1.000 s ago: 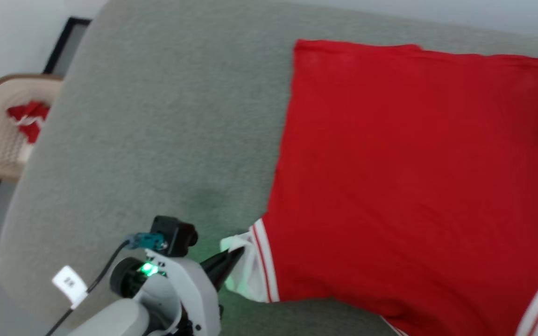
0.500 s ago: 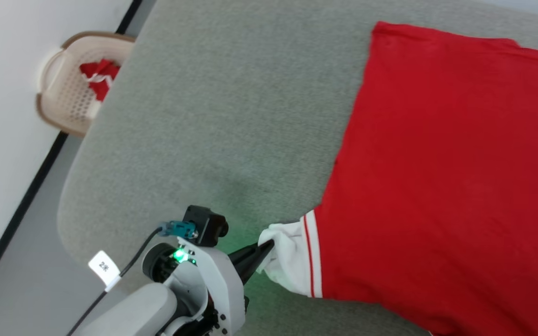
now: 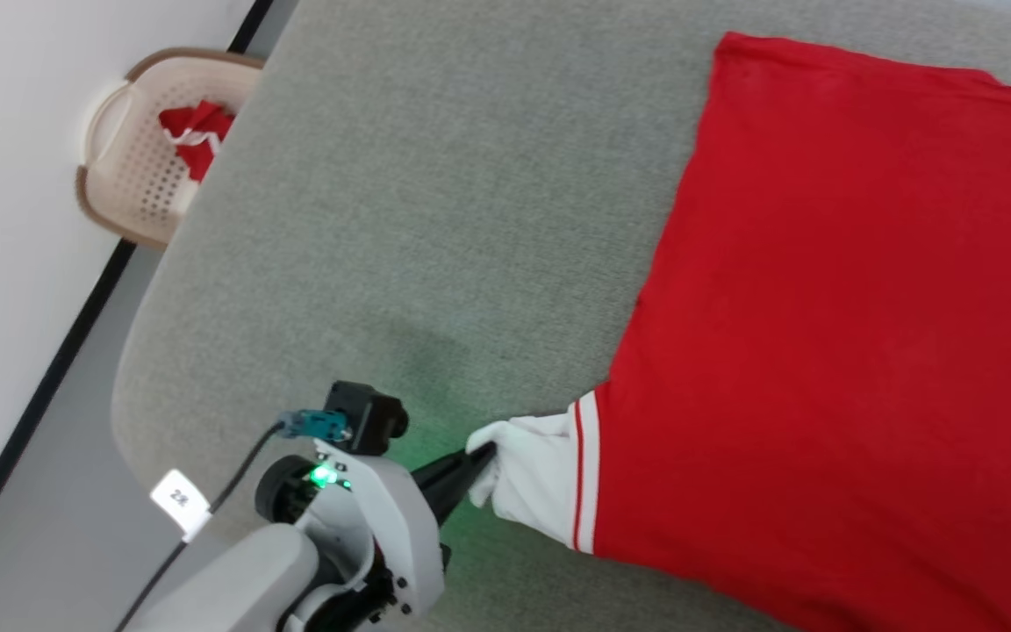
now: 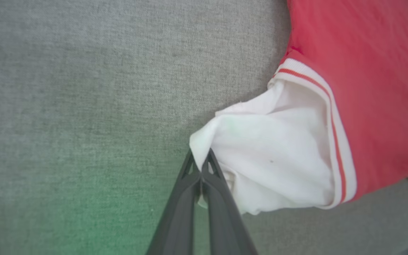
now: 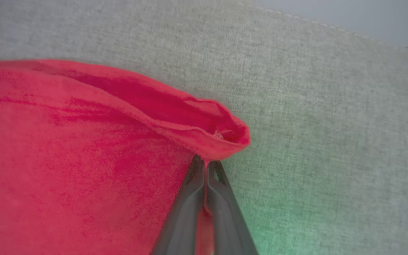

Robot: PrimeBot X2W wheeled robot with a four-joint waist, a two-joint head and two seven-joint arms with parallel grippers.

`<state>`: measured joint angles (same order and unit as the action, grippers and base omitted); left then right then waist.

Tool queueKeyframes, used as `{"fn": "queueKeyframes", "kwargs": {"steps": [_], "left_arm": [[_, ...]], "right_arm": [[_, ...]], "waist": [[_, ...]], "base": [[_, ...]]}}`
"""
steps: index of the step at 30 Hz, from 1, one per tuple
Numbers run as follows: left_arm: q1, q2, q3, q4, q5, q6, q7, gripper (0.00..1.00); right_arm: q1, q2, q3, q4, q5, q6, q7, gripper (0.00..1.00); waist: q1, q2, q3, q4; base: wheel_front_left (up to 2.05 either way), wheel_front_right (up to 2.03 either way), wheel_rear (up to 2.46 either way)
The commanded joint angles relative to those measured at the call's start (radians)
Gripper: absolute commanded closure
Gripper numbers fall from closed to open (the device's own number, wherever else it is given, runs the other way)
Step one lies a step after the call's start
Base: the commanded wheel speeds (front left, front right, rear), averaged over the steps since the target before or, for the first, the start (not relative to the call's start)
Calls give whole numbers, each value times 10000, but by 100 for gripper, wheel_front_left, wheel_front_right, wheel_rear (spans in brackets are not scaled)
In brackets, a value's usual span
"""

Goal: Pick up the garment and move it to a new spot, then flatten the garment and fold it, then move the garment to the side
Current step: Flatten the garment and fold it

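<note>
My left gripper (image 4: 201, 159) is clenched on the shirt (image 4: 360, 71), its fingers pressed together with the bunched tip of the white sleeve pinched between them. My right gripper (image 5: 207, 164) is clamped the same way on a lifted corner of the red hem. From those two holds the shirt lies spread, red side up, over the right part of the grey padded surface (image 3: 435, 219), and past that surface's far left edge a beige basket (image 3: 132, 175) holds a red-and-white cloth (image 3: 198, 132).
</note>
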<state>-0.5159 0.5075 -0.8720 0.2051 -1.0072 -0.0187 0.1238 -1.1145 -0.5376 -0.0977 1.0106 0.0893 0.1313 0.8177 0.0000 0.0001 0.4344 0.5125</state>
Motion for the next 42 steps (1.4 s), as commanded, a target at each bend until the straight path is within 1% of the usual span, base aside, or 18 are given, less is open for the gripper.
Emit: {"fn": "queueKeyframes", "kwargs": {"steps": [1,3,6,9,12,15,19,23,25,26,28,32,36,39,42], "left_arm": [[-3,70,70,72,-57,-26,-85,100],[50,152,143,189,-110,-29,-153,100],[167,315,239,293,-170,-19,-230,100],[316,511,325,319,-231,97,-278,100],[459,737,417,288,-229,300,-299,100],[631,957,502,201,-275,495,-292,100],[915,1276,627,-14,-364,765,-272,100],[1238,1583,739,-251,-490,1048,-267,100],[1403,1720,766,-425,-511,1166,-272,100],[1403,1720,766,-425,-511,1166,-272,100],[1561,1810,799,-573,-579,1267,-278,100],[1787,1974,829,-837,-645,1425,-290,100],[1942,2076,851,-1008,-675,1507,-288,100],[1981,2108,869,-1069,-700,1564,-316,100],[2027,2101,862,-1083,-722,1566,-363,100]], "right_arm": [[971,304,206,583,-57,-9,532,100],[1066,519,444,402,189,-2,668,100],[1344,780,1104,-65,760,2,877,100],[1868,740,1830,-952,1653,13,977,100],[2682,350,2591,-2141,2538,11,1009,100],[3618,-1,2985,-3417,3488,8,1115,100],[4890,-404,3071,-5068,4425,-7,1134,100],[6393,-544,2764,-6474,4968,-7,1113,100],[7171,-544,2505,-7053,5044,-7,1069,100],[7171,-544,2505,-7053,5044,-7,1069,100],[7979,-449,2156,-7539,5101,-9,1046,100],[9578,-73,1463,-8358,4947,-9,947,100],[10888,368,839,-8889,4722,-10,846,100],[11526,806,525,-9041,4585,-10,629,100],[11727,1158,370,-8889,4331,-10,241,100]], "waist": [[0,-1,-196,-240],[0,-1,-357,-452],[0,-1,-622,-817],[0,-1,-929,-1187],[0,-1,-1231,-1564],[0,-1,-1549,-1936],[0,-1,-1928,-2432],[0,-1,-2285,-2868],[0,-1,-2435,-3068],[0,-1,-2435,-3068],[0,-1,-2561,-3238],[0,-1,-2708,-3510],[0,-1,-2784,-3706],[0,-1,-2803,-3810],[0,-1,-2784,-3898]], "base": [[0,0,0],[0,0,0],[0,0,0],[0,0,0],[0,0,0],[0,0,0],[0,0,0],[0,0,0],[0,0,0],[0,0,0],[0,0,0],[0,0,0],[0,0,0],[0,0,0],[0,0,0]]}}
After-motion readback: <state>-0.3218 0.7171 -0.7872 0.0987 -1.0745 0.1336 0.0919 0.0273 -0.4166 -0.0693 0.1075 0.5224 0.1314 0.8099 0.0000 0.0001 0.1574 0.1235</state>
